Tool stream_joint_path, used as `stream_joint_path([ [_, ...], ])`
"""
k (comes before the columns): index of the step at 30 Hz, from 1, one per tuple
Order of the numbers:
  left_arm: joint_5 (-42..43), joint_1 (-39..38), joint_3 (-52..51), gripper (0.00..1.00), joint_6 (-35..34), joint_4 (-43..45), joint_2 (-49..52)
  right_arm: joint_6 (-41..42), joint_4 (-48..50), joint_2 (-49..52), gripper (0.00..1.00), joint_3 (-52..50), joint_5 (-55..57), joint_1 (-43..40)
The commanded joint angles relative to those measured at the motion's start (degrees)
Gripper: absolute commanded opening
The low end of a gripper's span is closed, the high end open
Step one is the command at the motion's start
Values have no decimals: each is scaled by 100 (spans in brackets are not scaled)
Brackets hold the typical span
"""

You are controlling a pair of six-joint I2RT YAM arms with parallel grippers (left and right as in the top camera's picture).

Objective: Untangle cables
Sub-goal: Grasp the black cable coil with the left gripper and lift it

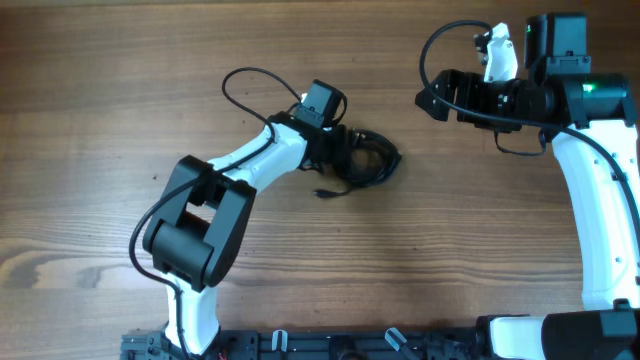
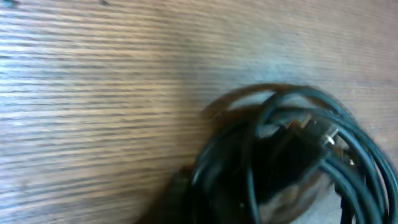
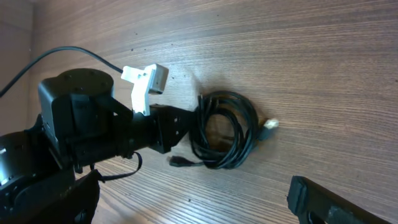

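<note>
Cables (image 1: 368, 160): a black coiled bundle lying mid-table (image 1: 100, 110), one plug end (image 1: 322, 192) trailing loose.
Left pincer (image 1: 338, 150): pressed into the coil's edge; I cannot tell whether it is clamped on a strand.
Right pincer (image 1: 432, 98): fingers apart, empty, well away from the coil.

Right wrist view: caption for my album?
Left arm meets a coiled bundle of black cables on a wooden table.

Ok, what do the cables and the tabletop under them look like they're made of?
Cables: thin black cords, probably with a rubber or plastic jacket. They look slightly glossy, catching light along the loops, and they lie in limp coils.
Tabletop: wood or wood-look laminate, matte brown, with fine straight grain lines running across it. I cannot tell which of the two.
</note>
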Motion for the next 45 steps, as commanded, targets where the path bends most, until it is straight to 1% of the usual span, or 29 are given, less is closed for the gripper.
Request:
stream_joint_path([
  [1,-13,120,31,4,-380,-127,83,44,44,81,98,13,52,-15],
  [3,319,404,109,4,-584,-264,-234,175,149,81,98,13,50,-15],
  [5,1043,824,168,4,-651,-278,-710,232,313,81,97,13,-96,-13],
  [7,1906,1342,177,4,-1228,-278,-1255,238,514,81,95,13,-507,4],
  [9,2837,1891,177,4,-2059,-275,-1705,533,767,81,93,13,-621,188],
  [11,3429,2197,177,4,-2522,-275,-1902,669,964,81,92,13,-597,483],
  [13,3711,2319,177,4,-2938,-278,-1945,752,1115,81,92,13,-560,726],
  [14,3958,2356,177,4,-3436,-278,-1945,964,1191,81,91,13,-356,901],
  [15,4076,2369,177,4,-3757,-278,-1945,1097,1204,81,91,13,-210,1001],
  [16,4155,2369,177,4,-3982,-275,-1945,1169,1204,81,91,13,-105,1075],
  [19,4483,2343,177,4,-5342,-278,-1945,1220,1174,81,91,13,105,1300],
  [20,4706,2343,177,4,-6172,-275,-1945,1220,1169,81,91,13,127,1318],
  [21,4876,2343,177,4,-6653,-271,-1945,1222,1156,81,91,13,144,1316],
  [22,5104,2343,177,4,-7298,-192,-1945,1217,1145,81,91,13,186,1316],
  [24,5211,2343,177,4,-7827,39,-1945,1198,1123,94,91,13,229,1316],
  [25,5213,2343,177,4,-7958,127,-1945,1161,1095,116,91,11,317,1316],
  [27,5281,2343,177,4,-7971,179,-1945,1102,1001,203,91,-28,468,1316],
  [29,5523,2343,177,4,-8004,181,-1945,1078,881,378,91,-85,459,1320],
  [30,5674,2343,177,4,-8142,203,-1945,1078,839,520,90,-96,431,1335],
  [33,6000,2343,177,4,-8443,625,-1945,1082,839,841,89,-101,149,1397],
  [36,6041,2343,177,4,-8572,1207,-1945,1093,876,1209,88,-101,17,1484],
  [39,6028,2345,177,4,-8570,1231,-1945,1226,887,1537,87,-101,-85,1488],
  [41,5998,2358,177,4,-8572,1274,-1945,1217,1014,1668,84,-101,-295,1488],
  [43,5995,2420,177,4,-8557,1762,-1943,1165,1134,1808,82,-101,-452,1488],
  [45,5998,2540,177,4,-8247,2905,-1943,1067,1158,1851,80,-103,-452,1488],
])
